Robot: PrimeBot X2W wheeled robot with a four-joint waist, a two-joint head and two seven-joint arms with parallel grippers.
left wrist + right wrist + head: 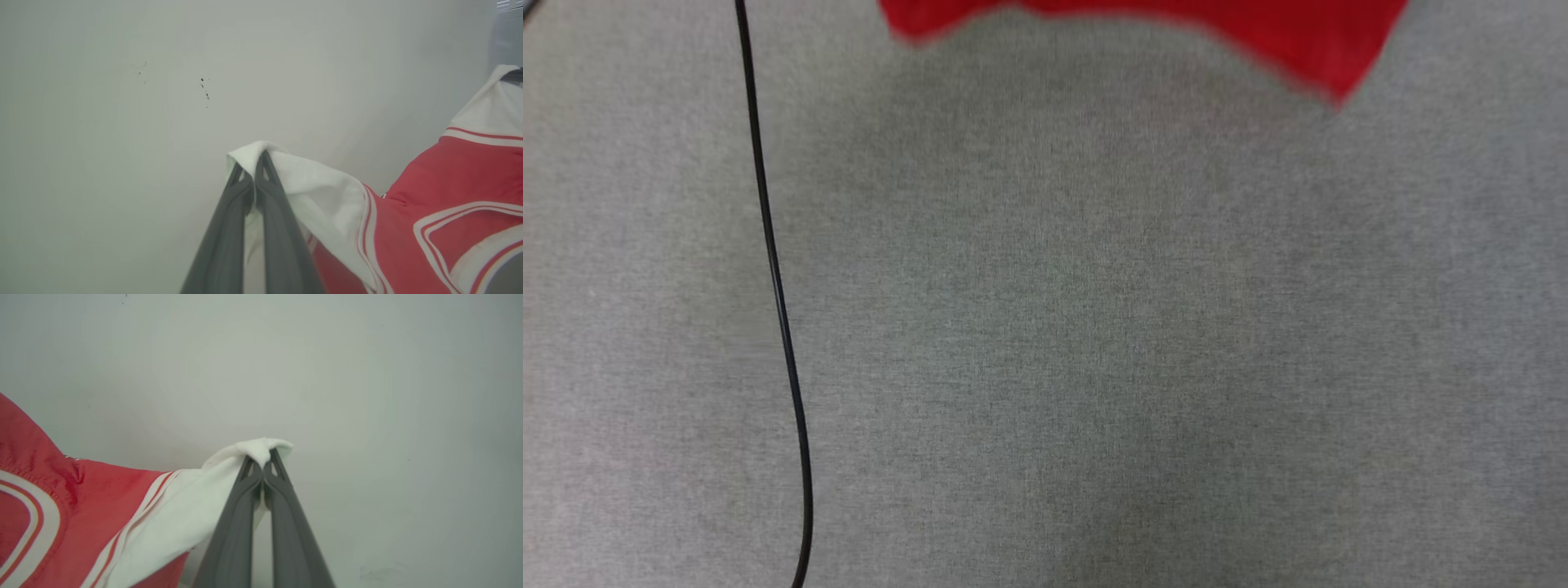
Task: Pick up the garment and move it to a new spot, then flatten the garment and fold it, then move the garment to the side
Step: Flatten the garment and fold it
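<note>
Red garment (449, 175) (white-sleeved, stripe-trimmed) clamped by left end effector (250, 161), right end effector (261, 456)

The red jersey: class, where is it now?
The jersey is held by its white sleeves between left gripper and right gripper; the head view shows its red edge at the top.

Hangs lifted: red garment (449, 175), white sleeves, red-white striped trim. Spreads wide, pinched at both sleeve tips.
</note>
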